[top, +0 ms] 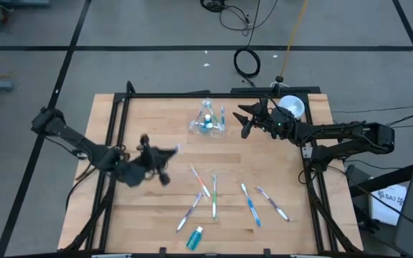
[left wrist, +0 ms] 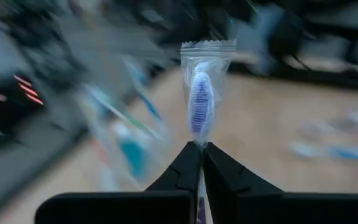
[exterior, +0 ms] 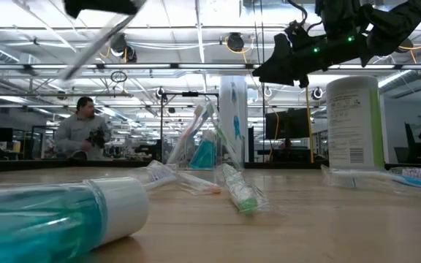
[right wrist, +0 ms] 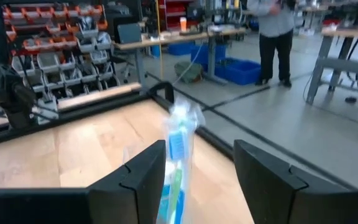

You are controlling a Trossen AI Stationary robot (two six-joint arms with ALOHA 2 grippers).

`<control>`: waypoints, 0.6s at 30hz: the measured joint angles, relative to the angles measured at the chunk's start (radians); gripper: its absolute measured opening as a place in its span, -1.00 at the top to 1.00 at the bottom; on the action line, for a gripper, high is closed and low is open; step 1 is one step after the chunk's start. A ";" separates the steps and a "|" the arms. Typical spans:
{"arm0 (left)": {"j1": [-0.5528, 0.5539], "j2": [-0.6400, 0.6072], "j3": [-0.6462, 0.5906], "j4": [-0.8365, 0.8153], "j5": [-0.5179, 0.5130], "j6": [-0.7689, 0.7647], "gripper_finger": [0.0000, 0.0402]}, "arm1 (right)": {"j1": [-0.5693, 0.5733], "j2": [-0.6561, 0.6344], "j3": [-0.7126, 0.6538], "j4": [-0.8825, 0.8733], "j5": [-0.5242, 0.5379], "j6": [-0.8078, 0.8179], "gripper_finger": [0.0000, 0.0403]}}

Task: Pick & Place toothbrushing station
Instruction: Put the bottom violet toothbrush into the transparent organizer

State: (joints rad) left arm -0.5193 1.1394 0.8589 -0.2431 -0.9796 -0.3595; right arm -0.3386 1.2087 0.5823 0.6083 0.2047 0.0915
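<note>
left wrist view: left gripper (left wrist: 202, 152) around wrapped toothbrush (left wrist: 201, 102)

Left end effector (top: 165, 159) clamped shut, raised over table's left; right end effector (top: 244, 120) spread, far side.

Around the clear holder (top: 208, 120), my right gripper (top: 245, 119) crowds one side; bare table (top: 142, 115) lies open opposite, loose wrapped toothbrushes (top: 206, 188) clutter the near side.
</note>
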 joint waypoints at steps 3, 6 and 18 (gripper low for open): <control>0.099 -0.011 0.000 0.197 -0.034 0.213 0.97 | 0.000 0.000 0.000 -0.039 0.000 0.015 0.10; 0.225 -0.001 0.000 0.351 0.137 0.333 0.96 | 0.000 0.000 0.000 -0.076 0.000 0.028 0.10; 0.644 0.193 0.000 0.688 0.601 0.456 0.95 | 0.000 0.000 0.000 -0.090 0.000 0.028 0.10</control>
State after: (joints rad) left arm 0.1251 1.3319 0.8589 0.4451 -0.3790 0.0970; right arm -0.3386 1.2087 0.5823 0.5182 0.2047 0.1196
